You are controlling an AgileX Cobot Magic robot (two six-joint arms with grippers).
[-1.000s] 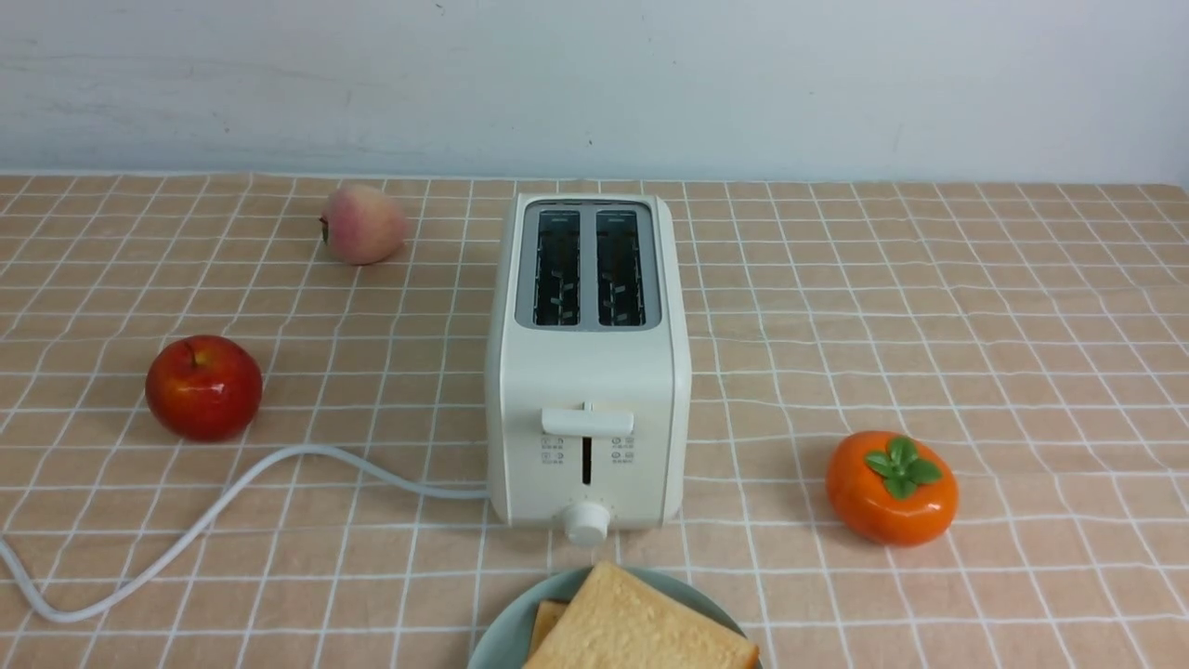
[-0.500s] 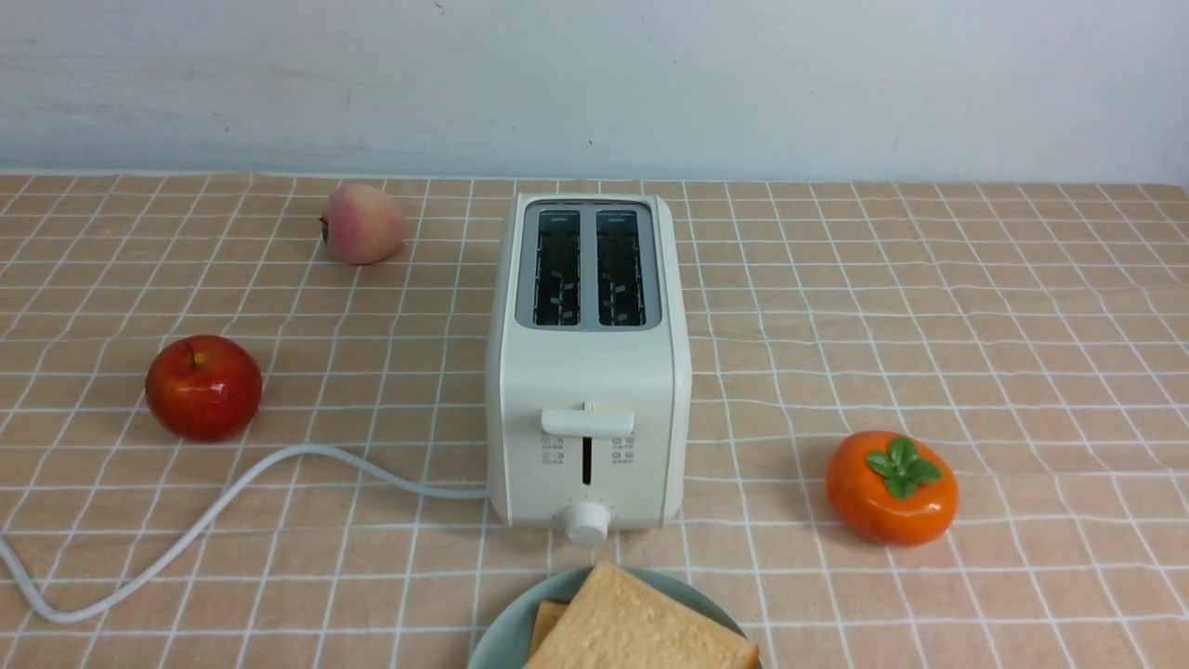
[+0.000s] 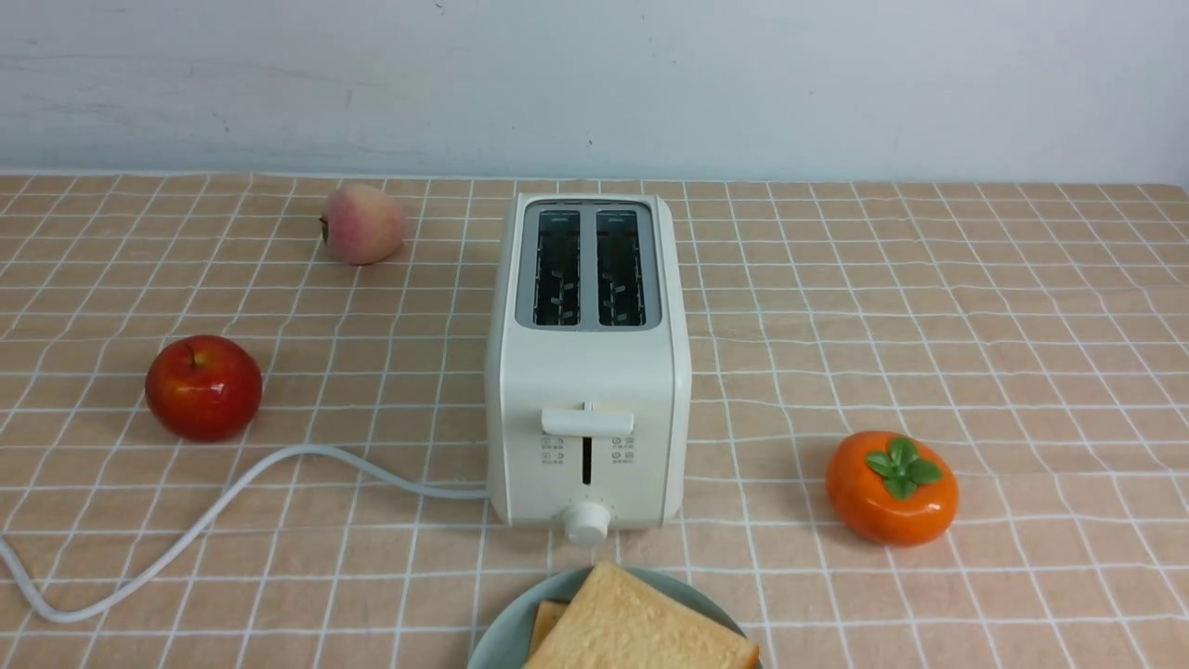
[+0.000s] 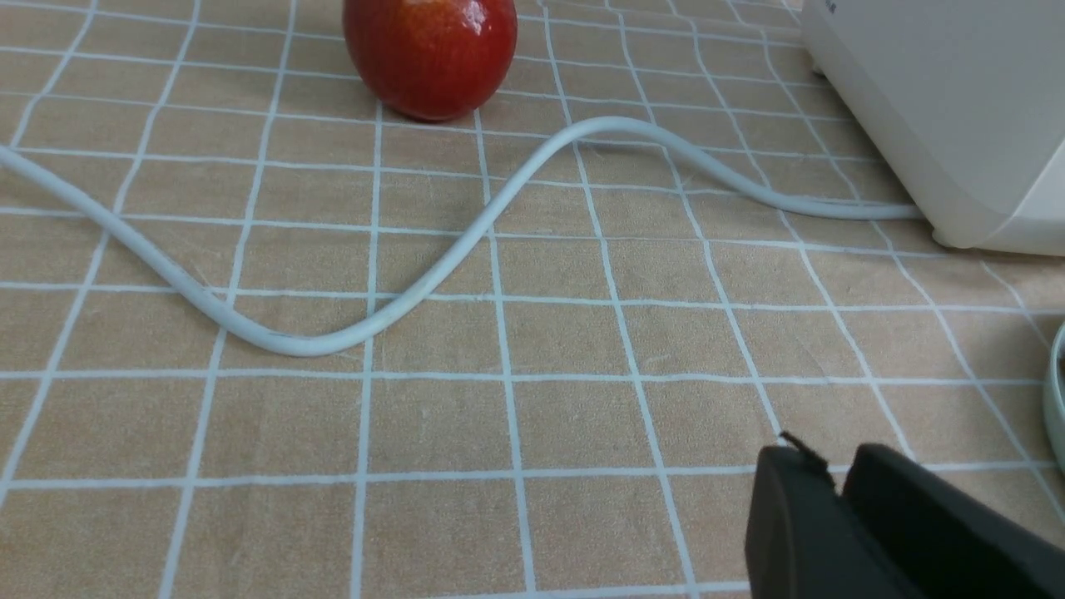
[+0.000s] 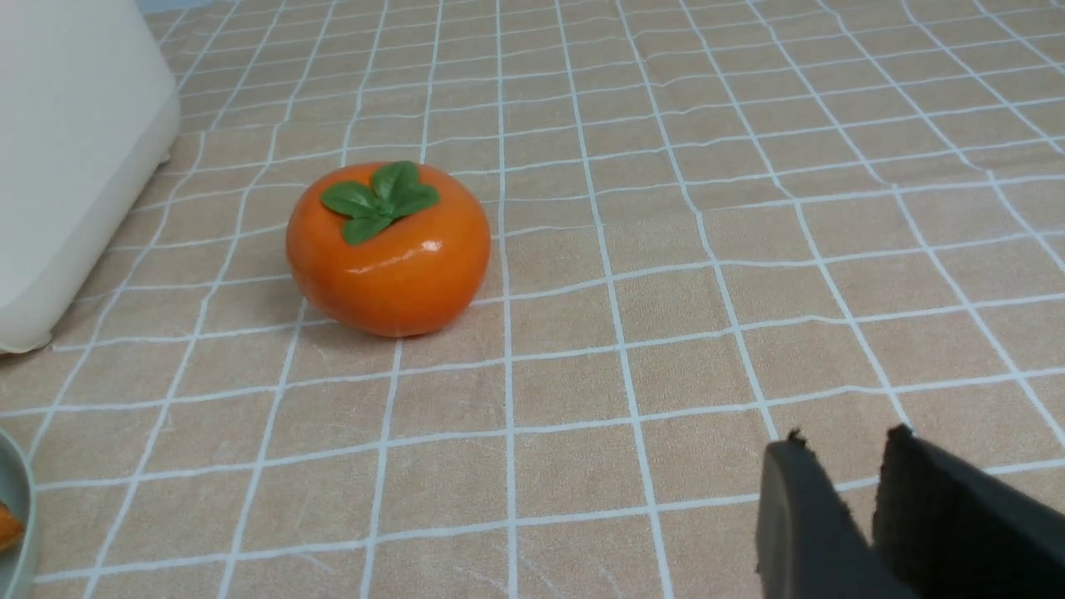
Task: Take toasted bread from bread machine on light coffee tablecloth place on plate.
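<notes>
The two thin square slices of toasted bread (image 3: 641, 627) lie on the round pale green plate (image 3: 492, 632) at the tablecloth's near edge, so the job looks done and no grab seems needed. The black left gripper (image 4: 836, 491) and black right gripper (image 5: 857, 532) hold nothing, tips close together with a small gap, one on each side of the plate; neither looks clearly nearer.

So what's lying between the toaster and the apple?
In the front view, the pale cord runs across the tablecloth between the toaster and the apple, leaving the toaster's near left side.
</notes>
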